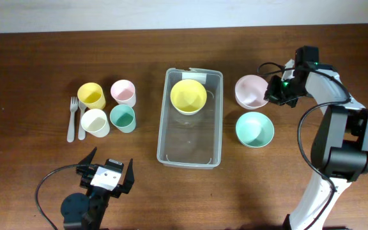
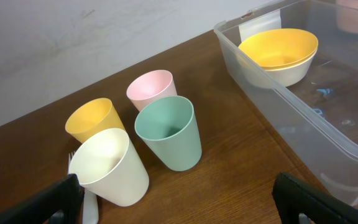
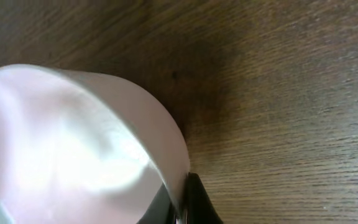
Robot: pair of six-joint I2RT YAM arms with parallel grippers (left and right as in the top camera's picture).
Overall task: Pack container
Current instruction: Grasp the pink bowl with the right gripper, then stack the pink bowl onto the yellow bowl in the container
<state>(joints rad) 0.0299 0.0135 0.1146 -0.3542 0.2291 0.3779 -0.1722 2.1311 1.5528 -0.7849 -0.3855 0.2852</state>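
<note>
Since it hovers at the near edge with nothing between its fingers, the left hand (image 1: 111, 165) looks parked and ready. Its fingers are spread wide and point toward the four cups. Just beyond it stand the cream cup (image 1: 95, 121) and the teal cup (image 1: 122, 118), with the yellow cup (image 1: 91, 96) and the pink cup (image 1: 123, 91) behind them. All four are upright and bunched close together. A fork (image 1: 73, 118) and a spoon (image 1: 82, 124) lie flat just left of the cream cup. That tight cluster leaves little room for a finger between cups, so the outer sides probably offer the freer approach.

The container (image 1: 161, 131) lies at the middle of the desk (image 1: 30, 160), its long side running near to far and its top open. Its near half is bare, which is likely where the next piece can go. The yellow bowl (image 1: 188, 96) rests upright in the far half. Because of the raised rim, anything going in has to be lifted over the wall and lowered.

To the right, the teal bowl (image 1: 255, 129) sits alone, apart from the container. Farther back, the right hand (image 1: 270, 92) is closed narrow on the right rim of the pink bowl (image 1: 251, 89). The right wrist view shows one finger outside the wall, seemingly a pinch for carrying it. Open desk lies between that bowl and the container's right wall.
</note>
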